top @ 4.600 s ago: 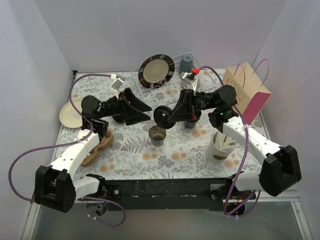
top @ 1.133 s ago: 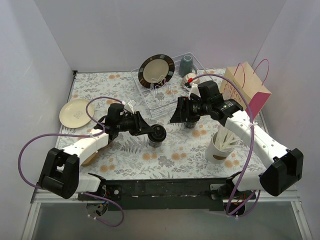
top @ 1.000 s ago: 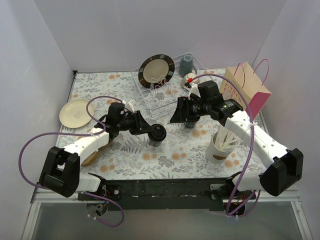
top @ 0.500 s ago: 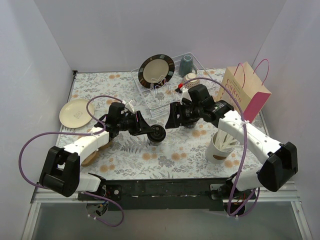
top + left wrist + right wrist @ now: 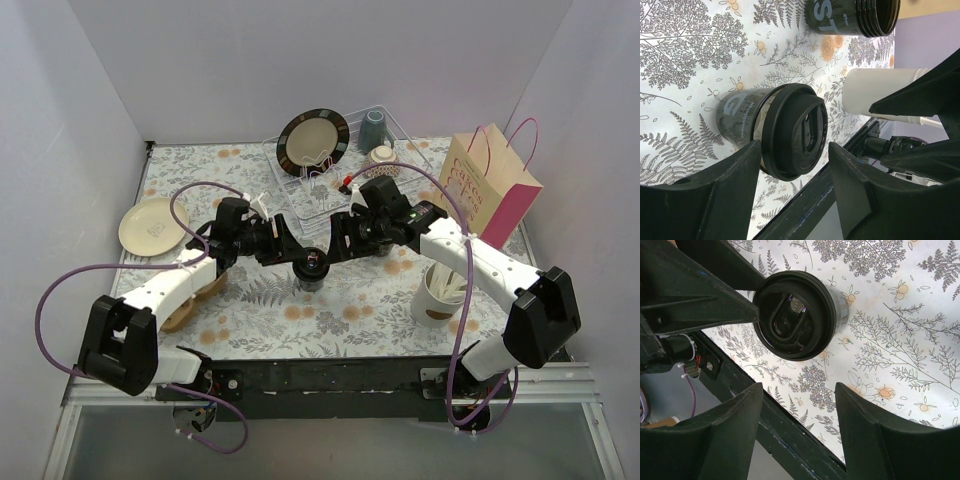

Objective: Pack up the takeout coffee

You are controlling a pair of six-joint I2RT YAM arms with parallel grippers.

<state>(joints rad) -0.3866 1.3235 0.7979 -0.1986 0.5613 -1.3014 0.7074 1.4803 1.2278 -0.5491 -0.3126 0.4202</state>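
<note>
Lidded takeout coffee cup (image 5: 314, 266) stands upright near the centre of the table (image 5: 250, 315). Left end effector (image 5: 795, 147) straddles its lid from 9 o'clock, jaws parted, gap visible on one side, not gripping. Right end effector (image 5: 799, 387) hovers at the cup's 2 o'clock, jaws wide apart, empty. Second, unlidded cup (image 5: 852, 17) stands nearby, beyond it at 2 o'clock.

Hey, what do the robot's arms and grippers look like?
The left arm and right arm have white shells with black joints and bases, and purple cables loop along them. The left gripper and right gripper are black with wedge-shaped fingers.
</note>
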